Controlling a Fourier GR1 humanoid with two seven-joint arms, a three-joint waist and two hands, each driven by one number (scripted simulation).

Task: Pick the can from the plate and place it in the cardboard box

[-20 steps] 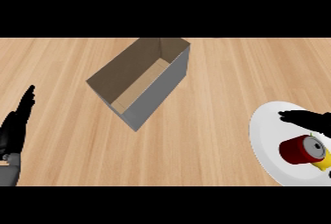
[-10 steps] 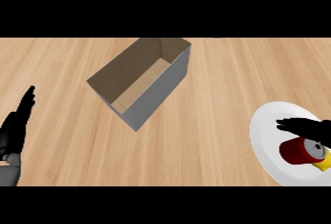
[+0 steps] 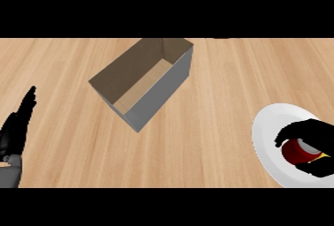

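A pale wooden tabletop fills the frame. In the upper middle sits the cardboard box, open at the top and set at a slant, its grey outer wall facing lower right and its brown inside showing. At the right edge, well apart from the box, lies a white plate, partly cut off by the frame. At the lower left the left hand rests with straight fingers pointing up. On the plate the right hand curls its fingers and thumb round the red can, which lies on the plate and is partly hidden.
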